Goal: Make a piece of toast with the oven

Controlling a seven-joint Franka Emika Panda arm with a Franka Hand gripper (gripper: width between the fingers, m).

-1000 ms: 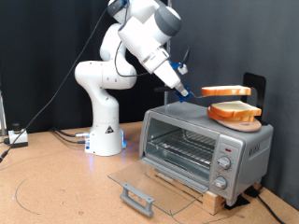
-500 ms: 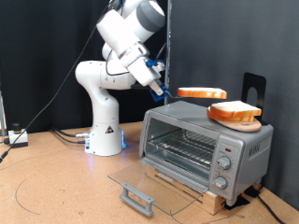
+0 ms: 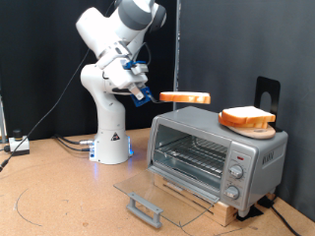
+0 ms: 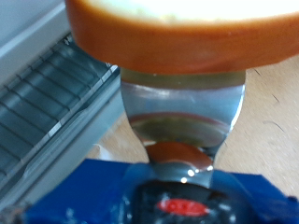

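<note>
The gripper (image 3: 141, 94), closed on a spatula (image 4: 182, 117) bearing the piece of toast (image 3: 185, 98), holds it level above the oven (image 3: 217, 154), offset toward the exterior view's left.

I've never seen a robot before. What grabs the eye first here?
A single piece of toast floats in mid-air on a shiny spatula in the gripper of the white arm, above the oven's left end. The oven's glass door lies open, with a pile of slices on top.
</note>
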